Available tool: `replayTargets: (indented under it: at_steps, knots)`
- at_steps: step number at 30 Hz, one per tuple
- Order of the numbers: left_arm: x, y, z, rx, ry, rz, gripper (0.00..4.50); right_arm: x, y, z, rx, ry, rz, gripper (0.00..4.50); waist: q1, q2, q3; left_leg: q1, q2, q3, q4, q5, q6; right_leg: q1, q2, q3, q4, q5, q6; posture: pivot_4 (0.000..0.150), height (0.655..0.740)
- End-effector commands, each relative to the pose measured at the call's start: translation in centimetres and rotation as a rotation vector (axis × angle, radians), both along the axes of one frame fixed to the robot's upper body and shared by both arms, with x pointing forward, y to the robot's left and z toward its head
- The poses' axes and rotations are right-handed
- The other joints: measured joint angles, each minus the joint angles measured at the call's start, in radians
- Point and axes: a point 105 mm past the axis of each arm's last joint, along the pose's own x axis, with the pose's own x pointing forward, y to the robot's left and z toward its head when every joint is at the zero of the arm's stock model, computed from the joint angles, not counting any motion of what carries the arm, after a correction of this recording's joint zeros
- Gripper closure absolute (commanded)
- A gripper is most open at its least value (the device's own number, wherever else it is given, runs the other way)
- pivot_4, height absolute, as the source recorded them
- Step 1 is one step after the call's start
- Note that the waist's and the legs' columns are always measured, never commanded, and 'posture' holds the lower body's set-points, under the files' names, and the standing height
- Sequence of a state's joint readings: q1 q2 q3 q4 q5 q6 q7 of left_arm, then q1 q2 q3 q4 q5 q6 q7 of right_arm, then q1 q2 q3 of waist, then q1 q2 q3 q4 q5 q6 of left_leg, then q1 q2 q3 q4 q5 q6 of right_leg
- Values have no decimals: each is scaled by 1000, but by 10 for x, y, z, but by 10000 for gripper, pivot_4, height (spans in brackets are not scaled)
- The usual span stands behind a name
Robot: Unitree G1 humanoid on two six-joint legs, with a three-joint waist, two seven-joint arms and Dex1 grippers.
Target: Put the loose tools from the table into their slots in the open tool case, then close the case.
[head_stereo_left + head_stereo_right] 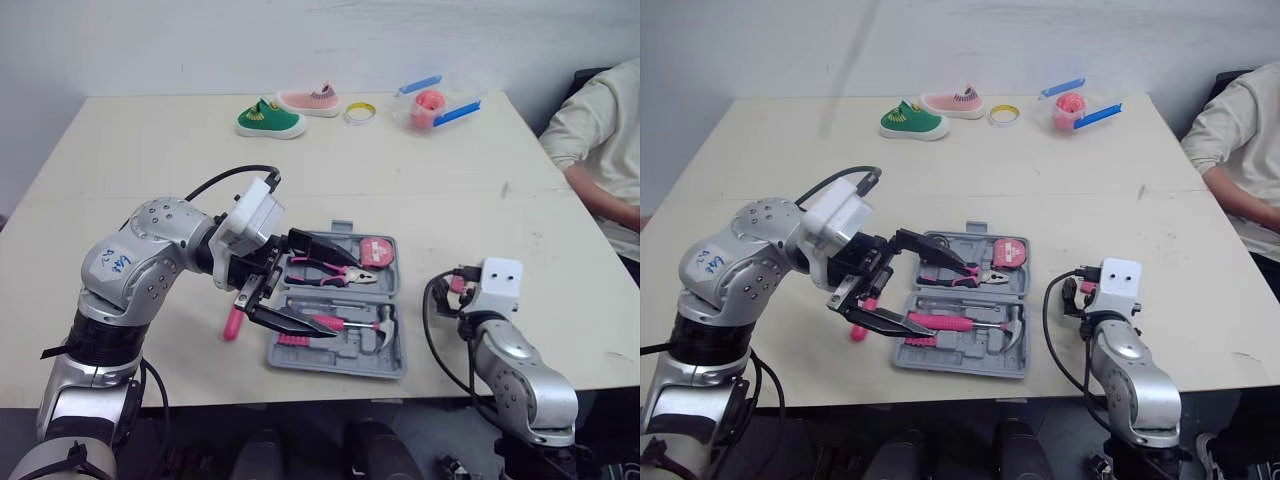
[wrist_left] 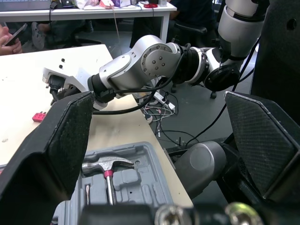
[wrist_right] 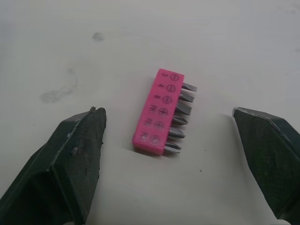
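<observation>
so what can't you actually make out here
Pink-handled tool beside the tool case: head views, left gripper hides one end, type unclear.
Person: head views, cut off by the right edge.
Pink item in the clear container: head views, too small to identify.

Head stereo pair: looked forward and down over the worktop (image 1: 150, 150), at middle distance; both shared the tool case (image 1: 350, 350). Left wrist view: well above the hammer (image 2: 105, 165), facing the right arm (image 2: 150, 61). Right wrist view: close above the bit holder (image 3: 159, 112), facing down.
</observation>
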State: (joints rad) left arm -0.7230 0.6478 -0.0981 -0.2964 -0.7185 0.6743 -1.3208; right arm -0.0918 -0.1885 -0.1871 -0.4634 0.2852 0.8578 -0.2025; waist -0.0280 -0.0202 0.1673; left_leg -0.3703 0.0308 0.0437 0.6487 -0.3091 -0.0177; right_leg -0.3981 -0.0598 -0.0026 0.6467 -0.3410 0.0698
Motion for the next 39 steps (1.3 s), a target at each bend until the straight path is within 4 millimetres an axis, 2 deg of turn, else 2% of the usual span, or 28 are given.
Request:
replayTargets:
  at_steps: [1,2,3,5,10,18,24,30,33,36,39]
  knots:
    - [-3,0,4,-13,-29,-6,274,-10,-8,5,-24,-14,-37,0,1,0,0,0,0,0,0,0,0,0,0,0,0,0,0,1500,7400]
    - [-3,0,4,-13,-29,-6,274,-11,-8,5,-19,-17,-40,0,1,0,0,0,0,0,0,0,1,0,0,0,0,0,0,1500,7400]
    - [-3,0,4,-14,-31,-7,0,-11,-10,6,-30,-17,-47,5098,1,0,0,0,0,0,0,0,1,0,0,0,0,0,0,1500,7400]
    - [-3,-1,3,-17,-31,-11,0,-10,-12,5,-30,-13,-45,12549,0,0,0,0,0,0,0,0,1,0,0,0,0,0,0,1500,7400]
    - [-5,-2,3,-22,-33,-14,0,-8,-10,5,5,-18,6,12549,-2,0,0,0,0,0,0,-1,1,0,0,1,-1,0,0,1500,7400]
    - [-6,-2,4,-27,-39,-15,0,-2,-5,12,-8,-54,243,12549,-1,0,0,0,0,0,0,-1,2,0,0,1,-1,0,0,1500,7400]
    - [-5,-3,5,-35,-45,-8,0,2,-17,5,-17,-30,216,12549,-1,0,0,0,0,0,0,-1,2,0,0,1,-1,0,0,1500,7400]
    - [-1,-5,6,-43,-54,26,0,1,-15,0,-32,-11,233,12549,0,0,0,0,0,0,0,-1,2,0,0,1,-1,0,0,1500,7400]
    - [6,-6,5,-38,-57,71,0,2,-17,-1,-38,-7,231,20722,0,0,0,0,0,0,0,-1,2,0,0,1,-1,0,0,1500,7400]
    - [15,-10,4,-26,-61,128,0,2,-19,-1,-43,-3,230,33432,1,0,0,0,0,0,0,-1,2,0,0,1,-1,0,0,1500,7400]
    - [17,-12,4,-23,-60,140,0,1,-20,6,-50,-20,235,33432,1,0,0,0,0,0,0,-1,2,0,0,1,-1,0,1,1500,7400]
